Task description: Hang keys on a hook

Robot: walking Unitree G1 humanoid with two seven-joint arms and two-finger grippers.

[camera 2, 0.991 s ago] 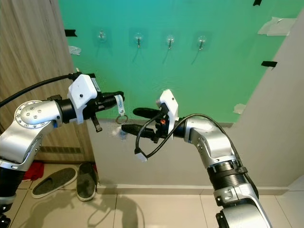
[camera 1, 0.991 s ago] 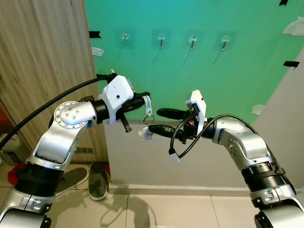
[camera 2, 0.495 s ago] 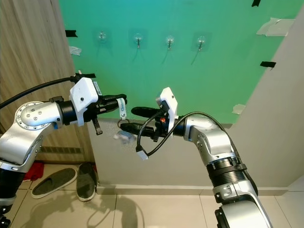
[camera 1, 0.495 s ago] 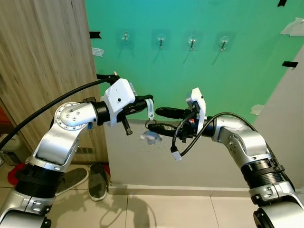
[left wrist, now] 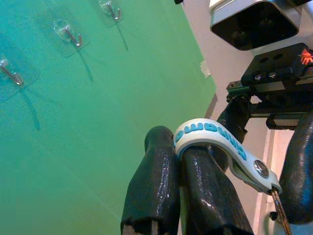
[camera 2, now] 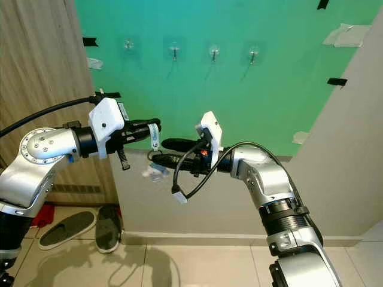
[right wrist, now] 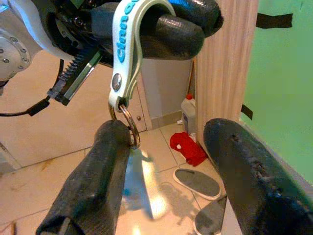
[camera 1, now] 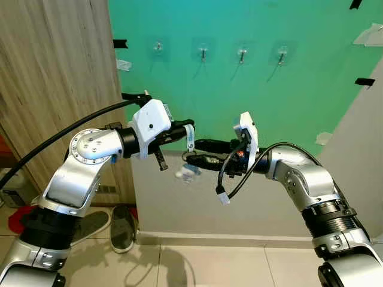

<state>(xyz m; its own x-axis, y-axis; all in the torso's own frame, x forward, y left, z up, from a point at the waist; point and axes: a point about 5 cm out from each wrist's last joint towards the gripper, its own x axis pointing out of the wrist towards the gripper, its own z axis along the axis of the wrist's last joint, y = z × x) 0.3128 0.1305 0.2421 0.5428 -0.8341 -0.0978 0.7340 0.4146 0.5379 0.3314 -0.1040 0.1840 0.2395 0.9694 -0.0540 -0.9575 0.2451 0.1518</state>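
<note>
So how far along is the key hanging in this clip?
Done: the left gripper is shut on the white key strap, held up in front of the green wall. In hand: the right gripper is open, its fingers around the key ring and dangling keys, apparently a handover or steadying. Left: all four wall hooks are bare, so the hanging itself has not begun.

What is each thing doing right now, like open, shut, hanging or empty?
Left gripper: shut on the strap.
Strap: looped over the left fingers, hanging down.
Key ring: dangling from the strap, against one right finger.
Right gripper: open, around the key ring.
Hooks: all four empty, on the green wall.
Shoes: lying on the floor.
</note>
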